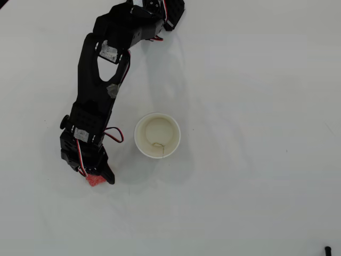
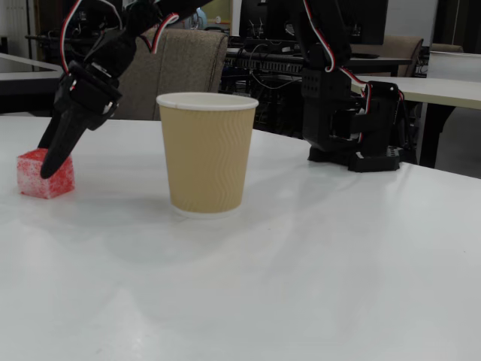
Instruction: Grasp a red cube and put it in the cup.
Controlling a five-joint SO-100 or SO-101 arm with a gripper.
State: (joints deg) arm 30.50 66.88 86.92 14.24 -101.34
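The red cube lies on the white table left of the cup, and only its lower edge shows under my gripper in the overhead view. In the fixed view the cube rests on the table with my gripper slanting down over its top and front. One black finger reaches down across the cube's front, so the jaws look open around it. The paper cup stands upright and empty, tan-walled in the fixed view.
The arm's base stands at the back of the table, behind and to the right of the cup in the fixed view. Chairs and desks fill the background beyond the table edge. A small dark object sits at the bottom right corner.
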